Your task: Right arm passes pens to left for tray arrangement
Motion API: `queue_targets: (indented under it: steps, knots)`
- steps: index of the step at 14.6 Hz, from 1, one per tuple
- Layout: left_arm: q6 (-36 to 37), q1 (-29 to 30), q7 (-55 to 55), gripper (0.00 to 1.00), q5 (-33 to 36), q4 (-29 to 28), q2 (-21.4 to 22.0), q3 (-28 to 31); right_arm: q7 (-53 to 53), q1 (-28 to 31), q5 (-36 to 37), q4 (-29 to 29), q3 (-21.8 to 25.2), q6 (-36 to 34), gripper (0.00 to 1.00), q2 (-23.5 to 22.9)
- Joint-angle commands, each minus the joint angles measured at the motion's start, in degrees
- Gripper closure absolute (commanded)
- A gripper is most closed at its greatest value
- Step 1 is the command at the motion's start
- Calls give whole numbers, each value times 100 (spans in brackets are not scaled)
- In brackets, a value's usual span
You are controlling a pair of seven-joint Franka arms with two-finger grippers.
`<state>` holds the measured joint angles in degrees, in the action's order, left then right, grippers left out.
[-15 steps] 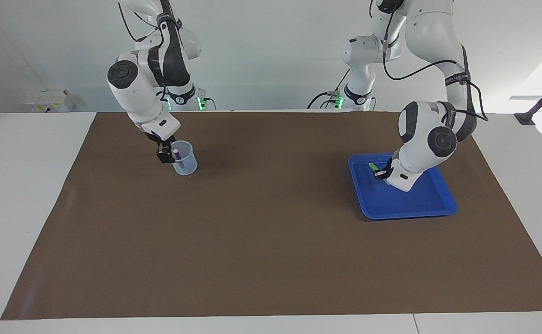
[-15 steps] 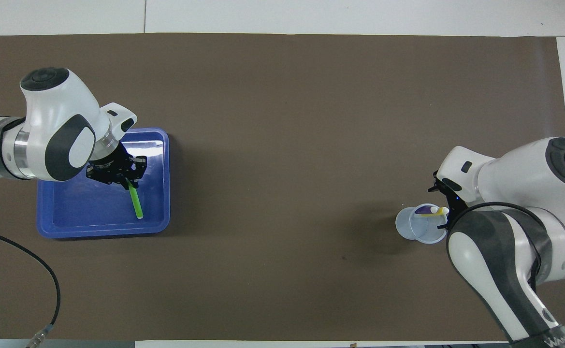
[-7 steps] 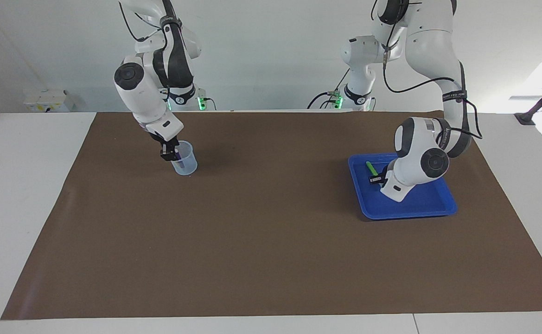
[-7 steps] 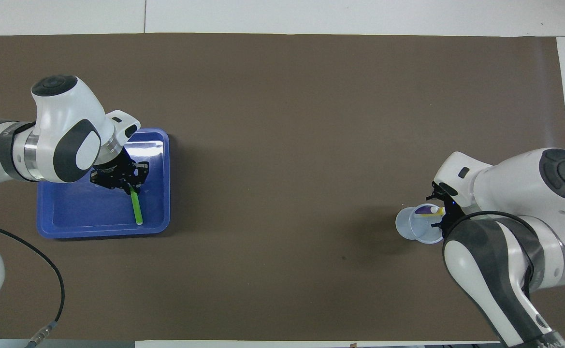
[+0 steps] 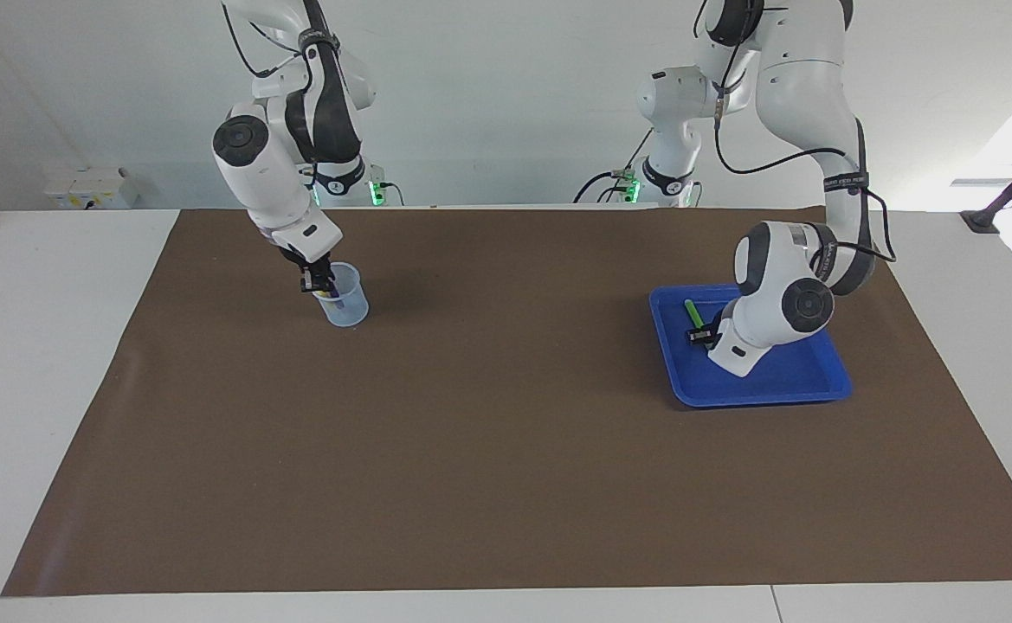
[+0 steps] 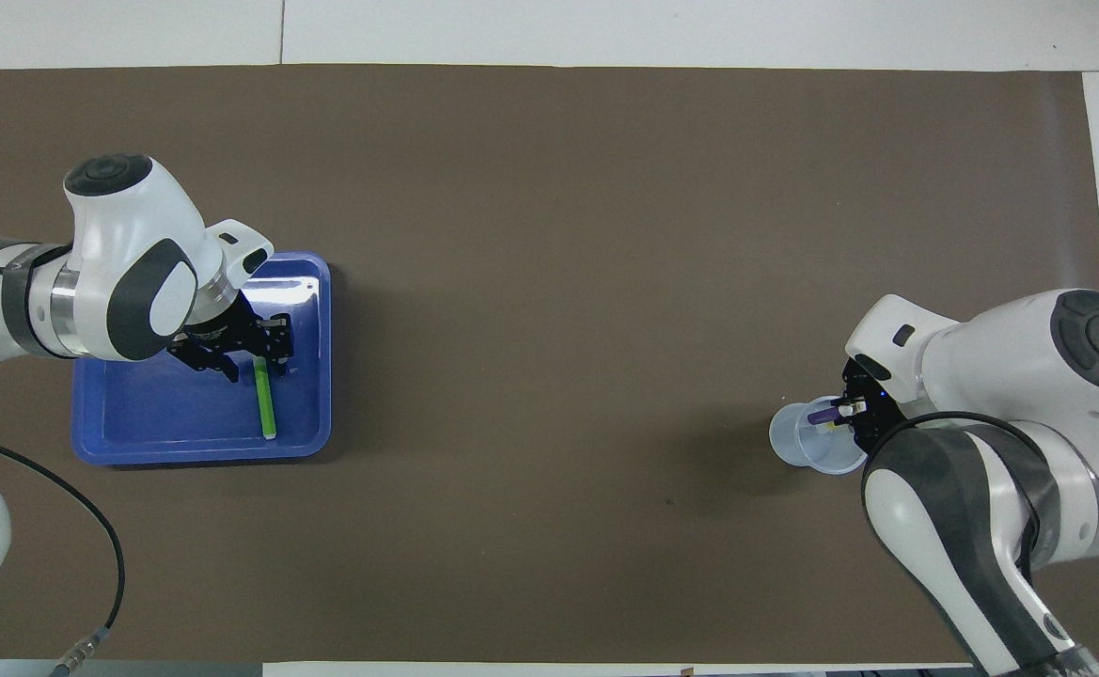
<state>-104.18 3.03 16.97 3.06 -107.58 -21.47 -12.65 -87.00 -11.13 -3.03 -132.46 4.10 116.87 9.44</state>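
Note:
The blue tray [image 6: 135, 437] [image 5: 783, 389] lies toward the left arm's end of the table. A green pen [image 6: 266, 406] [image 5: 692, 311] lies flat in it. My left gripper [image 6: 256, 365] [image 5: 701, 337] stands open low over the pen's end that is farther from the robots, with its fingers on either side of it. At the right arm's end, a purple pen [image 6: 822, 414] and a yellow pen [image 6: 829, 426] stand in a translucent cup [image 6: 808, 449] [image 5: 345, 310]. My right gripper [image 6: 848, 410] [image 5: 319, 285] reaches into the cup's mouth and is shut on the purple pen's pale end.
A brown mat [image 6: 549, 282] covers most of the white table. The cup and the tray are the only objects on it. Cables hang from both arms near their bases.
My left gripper opened and let go of the green pen, which now lies flat in the tray. My right gripper closed on the purple pen at the cup's mouth.

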Motion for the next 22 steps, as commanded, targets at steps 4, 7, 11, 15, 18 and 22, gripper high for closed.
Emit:
queue_targets:
  steps: [4,7,11,15,18,22]
  knots:
    - [-120,39,-62,0,10,-27,64,-18,516,14,22,255,-23,-338,100,67]
    - [64,40,-71,0,-60,166,177,-36,1454,-3,-5,983,-41,-1260,100,110]
    - [397,40,-19,0,-621,334,765,-18,3702,-3,-820,1986,-41,-2247,100,67]
    - [1030,48,585,0,-1351,571,1328,26,6015,-170,-1708,2180,-128,-2160,100,67]
    - [1119,48,1560,0,-2167,528,1820,26,7597,-249,-2472,2207,-129,-1985,100,40]
    - [997,31,3571,0,-3108,501,2357,8,9294,-459,-3203,2146,-216,-1284,100,32]
